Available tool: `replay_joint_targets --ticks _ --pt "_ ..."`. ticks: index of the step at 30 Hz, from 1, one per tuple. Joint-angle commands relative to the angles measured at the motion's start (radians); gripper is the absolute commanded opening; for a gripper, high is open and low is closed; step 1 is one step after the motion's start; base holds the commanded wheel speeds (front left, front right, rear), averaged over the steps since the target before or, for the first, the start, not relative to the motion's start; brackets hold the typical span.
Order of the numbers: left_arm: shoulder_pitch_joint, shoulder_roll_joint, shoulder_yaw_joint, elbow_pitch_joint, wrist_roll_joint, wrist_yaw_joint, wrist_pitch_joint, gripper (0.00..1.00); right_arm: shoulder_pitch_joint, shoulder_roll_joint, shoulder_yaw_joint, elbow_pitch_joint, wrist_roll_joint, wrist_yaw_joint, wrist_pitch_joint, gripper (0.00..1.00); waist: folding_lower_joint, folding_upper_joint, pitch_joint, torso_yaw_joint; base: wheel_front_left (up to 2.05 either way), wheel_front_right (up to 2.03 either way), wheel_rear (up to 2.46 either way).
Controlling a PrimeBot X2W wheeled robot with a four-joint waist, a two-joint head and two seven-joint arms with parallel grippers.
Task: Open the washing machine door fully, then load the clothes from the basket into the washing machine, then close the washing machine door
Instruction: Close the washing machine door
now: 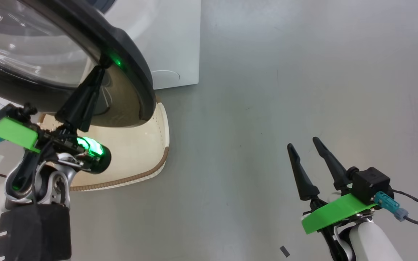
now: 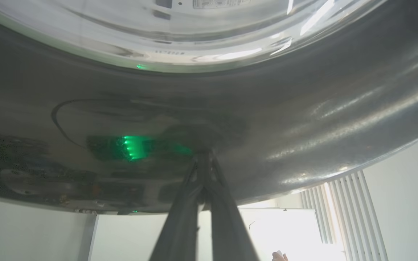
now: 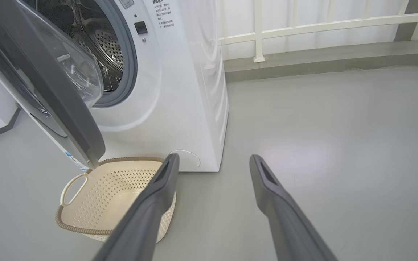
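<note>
left gripper [image 1: 103, 64]: fingers pressed together, tips on washing machine door [image 1: 136, 61] rim, 10 o'clock | right gripper [image 1: 302, 142]: fingers spread, 4 o'clock | basket [image 1: 160, 145]: beneath door, 9 o'clock

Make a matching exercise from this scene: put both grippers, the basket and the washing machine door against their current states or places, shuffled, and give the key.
Column one
1. left gripper
2. right gripper
3. basket
4. washing machine door

Column two
A. swung open
B. fingers spread, over bare floor
C. fingers shut, tips against the door
D. standing on the floor, below the door's edge

Pairs: 1-C, 2-B, 3-D, 4-A
</note>
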Motion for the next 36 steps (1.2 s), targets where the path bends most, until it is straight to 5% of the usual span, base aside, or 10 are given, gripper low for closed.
replay_joint_targets --ticks 1,17,25,32,36 --pt "-0.014 0.02 0.018 -0.02 0.007 -0.003 -0.001 0.0 -0.002 0.008 0.013 -0.03 0.01 0.002 -0.012 1.0 0.0 -0.0001 -0.005 -0.003 0.0 0.0 0.0" --pt "0.249 0.02 0.035 -0.275 0.236 -0.003 -0.014 0.0 0.084 0.008 -0.064 -0.121 -0.022 0.002 -0.012 1.0 0.0 -0.0001 -0.157 0.085 0.0 0.0 0.0" --pt "0.367 0.055 -0.011 -0.379 0.524 -0.003 -0.319 0.0 0.115 0.008 -0.063 -0.134 -0.023 0.002 -0.012 1.0 0.0 -0.0001 -0.226 0.124 0.0 0.0 0.0" --pt "0.455 0.232 -0.252 -0.342 0.784 -0.003 -0.788 0.0 0.146 0.008 -0.055 -0.135 -0.02 0.002 -0.012 1.0 0.0 -0.0001 -0.27 0.158 0.0 0.0 0.0" --pt "0.467 0.256 -0.246 -0.293 0.969 -0.003 -0.833 0.0 0.157 0.008 -0.05 -0.135 -0.015 0.002 -0.012 1.0 0.0 -0.0001 -0.285 0.177 0.0 0.0 0.0"
